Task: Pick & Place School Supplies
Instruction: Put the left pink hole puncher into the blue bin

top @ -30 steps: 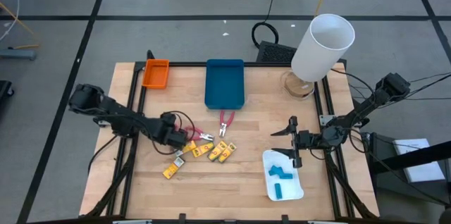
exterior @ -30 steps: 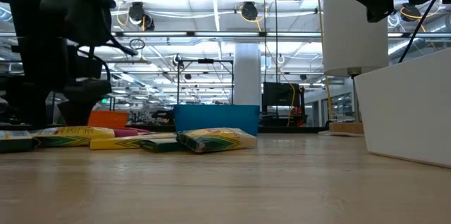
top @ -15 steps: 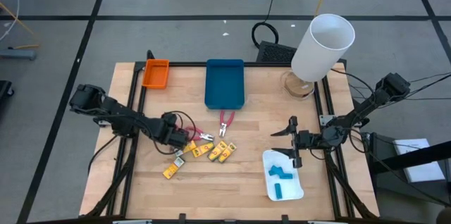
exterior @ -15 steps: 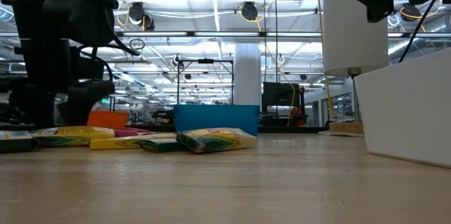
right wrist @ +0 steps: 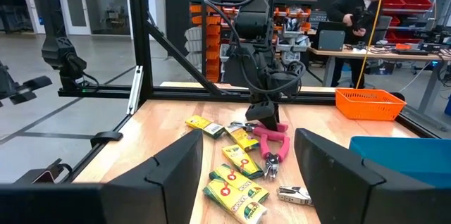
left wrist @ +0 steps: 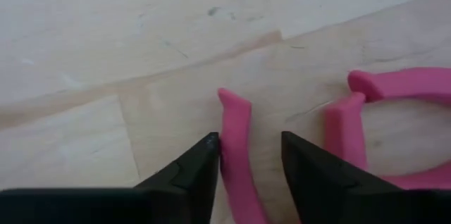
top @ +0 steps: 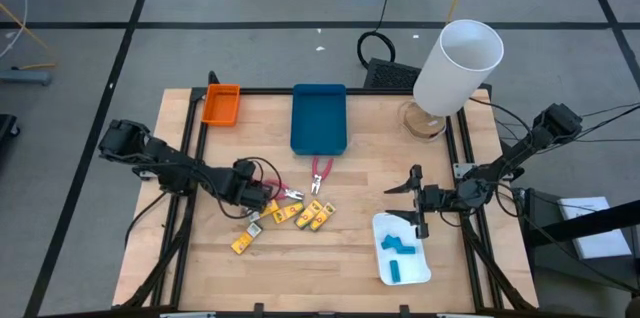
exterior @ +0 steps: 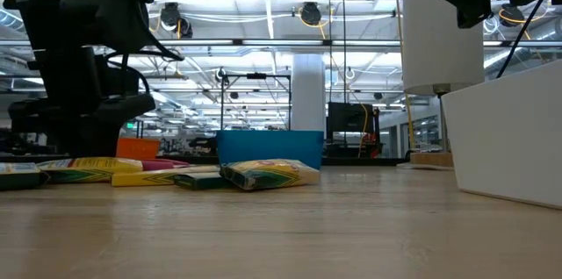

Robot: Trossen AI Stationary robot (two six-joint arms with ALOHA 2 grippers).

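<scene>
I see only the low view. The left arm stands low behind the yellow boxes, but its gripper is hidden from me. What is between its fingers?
Observer: In the left wrist view, the left gripper straddles one pink handle of a pair of pliers, with a gap on one side.
Operator: Where is the right gripper?
Observer: From above, the right gripper hangs open by the white tray.
Operator: What does that tray hold?
Observer: Light-blue blocks.

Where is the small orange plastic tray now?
In the high view, the small orange plastic tray sits at the table's far left corner, left of the blue tray.
</scene>
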